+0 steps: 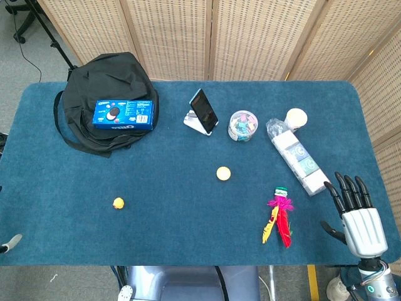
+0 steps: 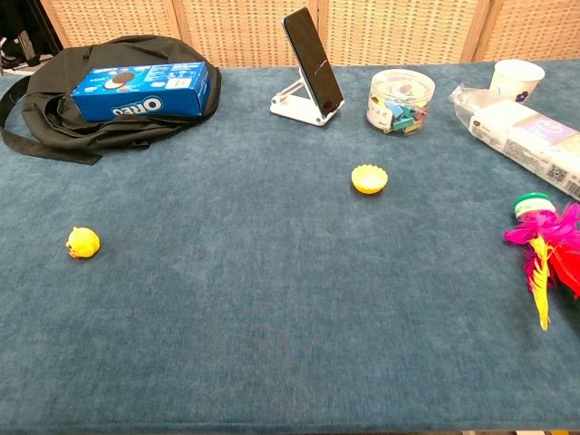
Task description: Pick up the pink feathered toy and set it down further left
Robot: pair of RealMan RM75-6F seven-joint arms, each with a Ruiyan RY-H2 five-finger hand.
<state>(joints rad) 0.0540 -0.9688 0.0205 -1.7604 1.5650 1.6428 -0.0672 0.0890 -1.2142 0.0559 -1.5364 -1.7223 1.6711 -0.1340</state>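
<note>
The pink feathered toy [image 1: 280, 216] lies flat on the blue table near the front right, with pink, red and yellow feathers and a green cap at its far end. In the chest view the toy [image 2: 544, 243] sits at the right edge, partly cut off. My right hand [image 1: 356, 216] hovers over the table's right front corner, to the right of the toy and apart from it. Its fingers are spread and it holds nothing. My left hand shows only partly, at the left edge of the head view.
A long wrapped pack [image 1: 298, 155] lies just beyond the toy, with a paper cup [image 1: 296, 118] and a clear tub [image 1: 243, 125] behind it. Further left are a yellow disc [image 1: 223, 173], a phone on a stand [image 1: 203, 112], a yellow ball [image 1: 118, 202], and a black bag [image 1: 106, 81] carrying an Oreo box [image 1: 123, 113].
</note>
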